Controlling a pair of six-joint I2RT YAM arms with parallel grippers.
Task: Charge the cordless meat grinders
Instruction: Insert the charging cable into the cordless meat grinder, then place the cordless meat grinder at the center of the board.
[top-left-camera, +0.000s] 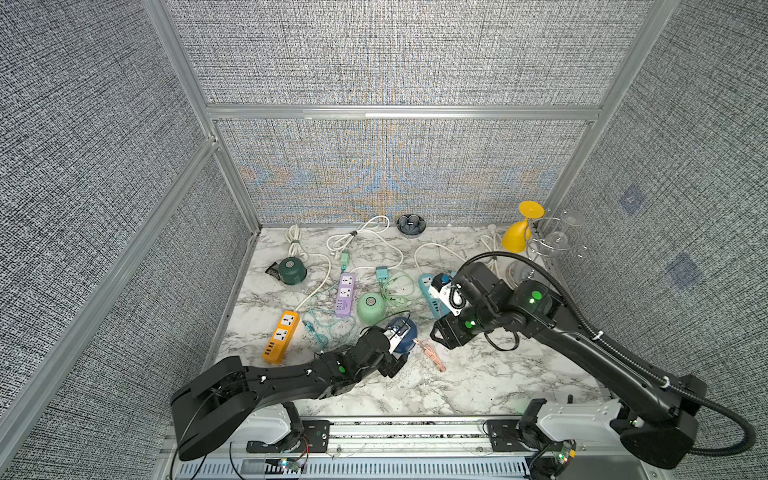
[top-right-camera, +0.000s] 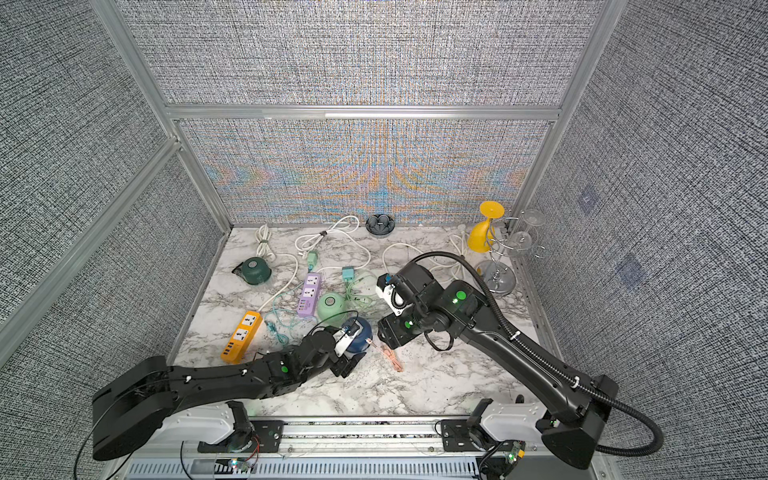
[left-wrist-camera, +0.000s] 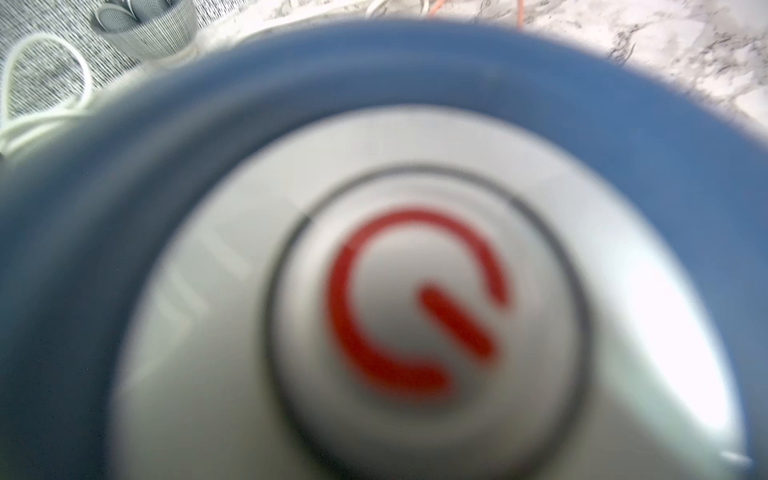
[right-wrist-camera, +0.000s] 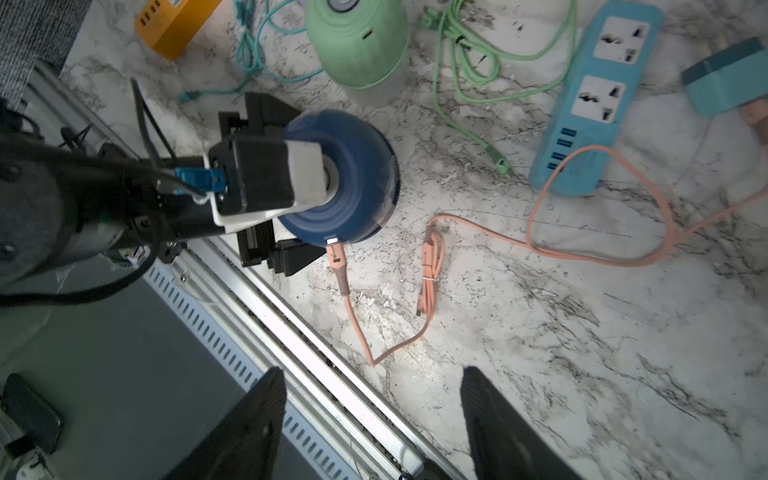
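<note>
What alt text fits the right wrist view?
The left gripper clasps the navy grinder on its side, with a peach cable meeting its port and trailing toward the blue strip. The right gripper is open and empty.

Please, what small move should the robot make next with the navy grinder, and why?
Probably open the left claw and draw it back from the navy grinder. The orange cable's plug looks seated in the grinder's side, and the right claw is open, empty and clear of the cable, so the steadying grip seems unneeded now.
</note>
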